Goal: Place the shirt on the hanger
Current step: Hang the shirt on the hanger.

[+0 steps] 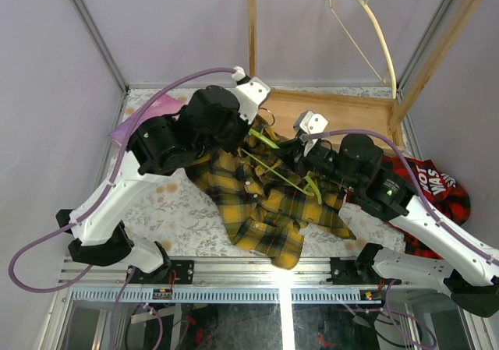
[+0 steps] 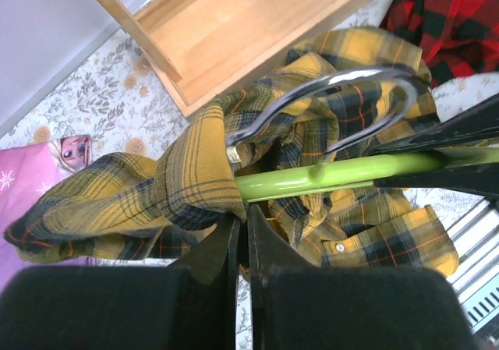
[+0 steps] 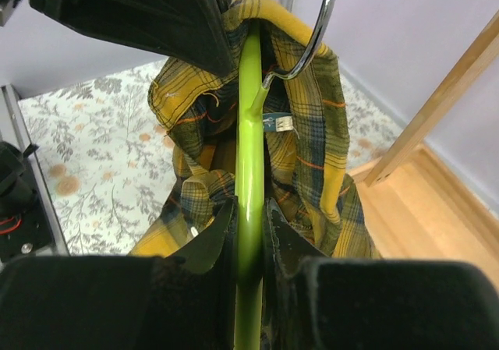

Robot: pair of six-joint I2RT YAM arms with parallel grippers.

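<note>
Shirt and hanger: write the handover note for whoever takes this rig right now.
Left gripper: shut, pinching shirt fabric beside the hook of the hanger.
Right gripper: shut on the hanger's green bar.
Position: both meet above the middle of the table; most of the shirt lies crumpled on it.
Done: fabric bunched around the hanger near the hook.
Left: probably spreading the shirt over both hanger arms; neither shoulder looks seated.

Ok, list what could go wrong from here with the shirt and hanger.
1. The shirt is bunched around the hook rather than spread over the hanger; pulling may tighten the tangle.
2. The right hand pinches only one thick arm, so the hanger could twist or slip.
3. The left hand seems to hold just a fold of fabric, which might pull free.
</note>
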